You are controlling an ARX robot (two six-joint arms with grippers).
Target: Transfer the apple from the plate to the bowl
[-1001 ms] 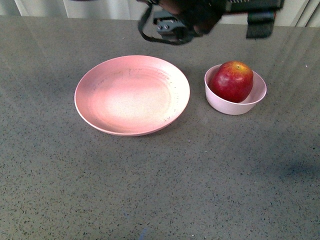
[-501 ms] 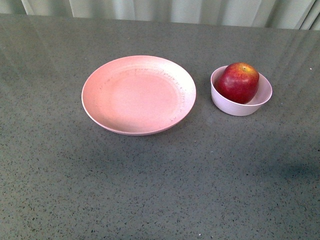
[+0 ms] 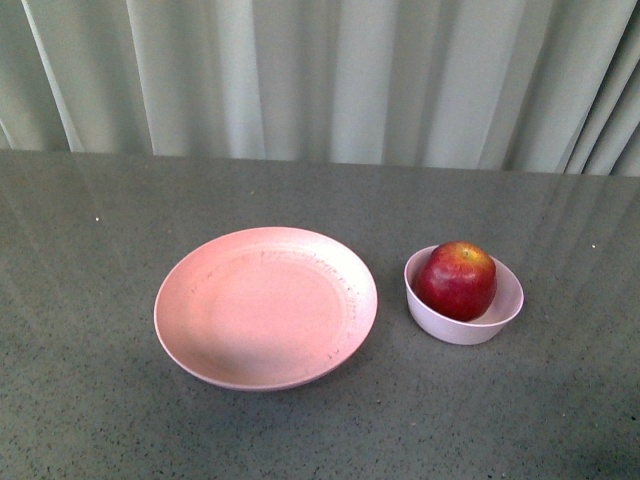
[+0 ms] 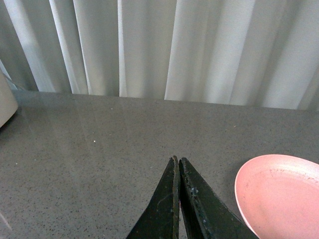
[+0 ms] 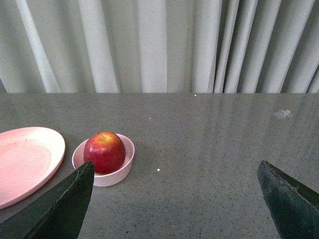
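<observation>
The dark red apple (image 3: 457, 279) sits inside the small pale bowl (image 3: 464, 328), right of the wide salmon-pink plate (image 3: 265, 307), which holds nothing. Neither gripper shows in the front view. In the right wrist view the apple (image 5: 104, 151) rests in the bowl (image 5: 115, 177) beside the plate (image 5: 27, 162); my right gripper (image 5: 175, 169) is open and empty, well back from the bowl. In the left wrist view my left gripper (image 4: 177, 160) is shut on nothing, over bare table beside the plate's edge (image 4: 281, 194).
The grey speckled table (image 3: 320, 430) ends at a pale curtain (image 3: 320, 80) behind it. A pale rounded object (image 4: 6, 102) shows at the frame edge of the left wrist view.
The front view has tilted up: the curtain now shows and plate and bowl sit lower in frame. The dark arm seen over the far table a second ago is gone from view.
</observation>
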